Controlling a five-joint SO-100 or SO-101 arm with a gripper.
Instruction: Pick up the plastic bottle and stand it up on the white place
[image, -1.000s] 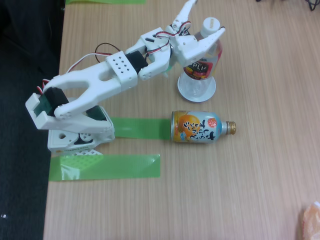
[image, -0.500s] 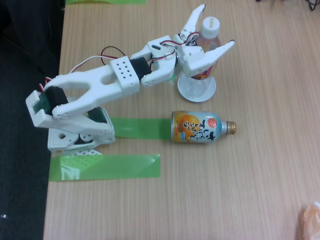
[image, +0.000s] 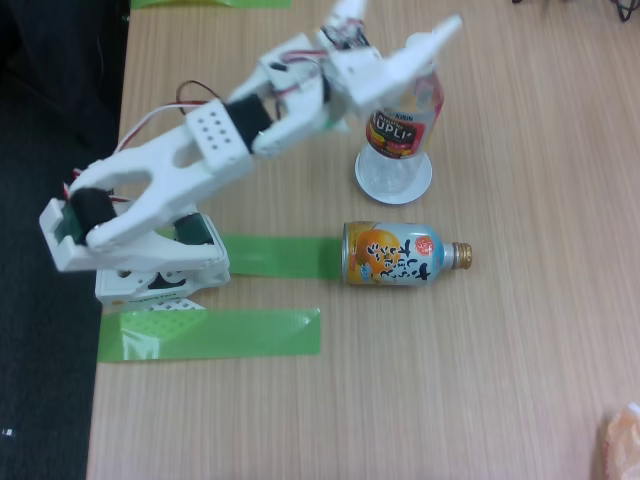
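- In the fixed view my pincer (image: 398, 22) is spread wide and holds nothing; one finger points up near the top edge, the other reaches out to the right, across the top of the plastic bottle (image: 405, 125).
- The bottle stands upright on the white place (image: 394, 180), its base inside the disc's rim and its red, black and yellow label facing the camera. My right-hand finger covers the cap, so I cannot tell whether that finger touches it.
- The relation that matters: the bottle's long axis runs straight up from the disc, and my pincer sits above and slightly left of its neck in this view, not around the body.
- I judge the placing done. What remains is to pull away, and the safe path is up and back toward my base at the left, keeping both fingers off the neck so the bottle does not tip.
- The orange-and-blue bottle-can (image: 395, 254) lies on its side below the disc, well apart from my pincer, gold cap pointing right.
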